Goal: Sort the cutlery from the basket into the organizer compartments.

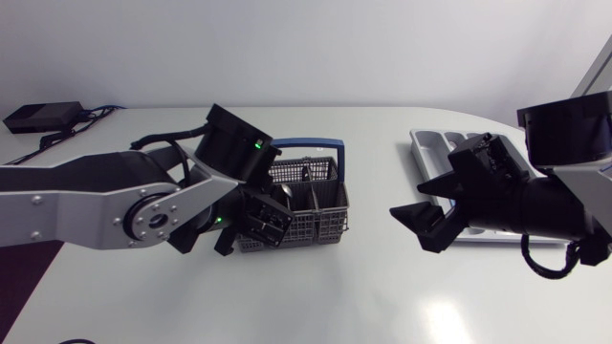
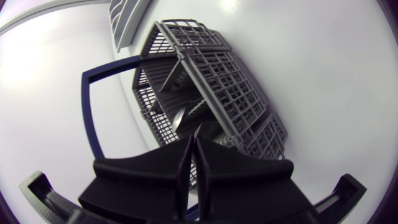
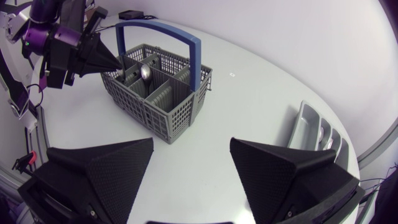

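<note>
1. A grey plastic lattice cutlery basket point(image 1: 320, 227) with a blue handle sits mid-table, a silver spoon point(image 3: 145, 71) inside.
2. The left gripper point(image 2: 193, 142), fingers pressed together, hangs over the basket's rim.
3. The right gripper point(image 3: 191, 143) gapes wide between the basket and the grey organizer tray point(image 1: 430, 148).

a robotics lab bench: a white table point(image 1: 382, 306) flanked by two black-jointed robot arms, the left arm point(image 1: 86, 205) and the right arm point(image 1: 564, 210), with a cabled black box point(image 1: 38, 117) at one corner and a cutlery basket point(image 1: 320, 225) and organizer point(image 1: 430, 143) set out.
</note>
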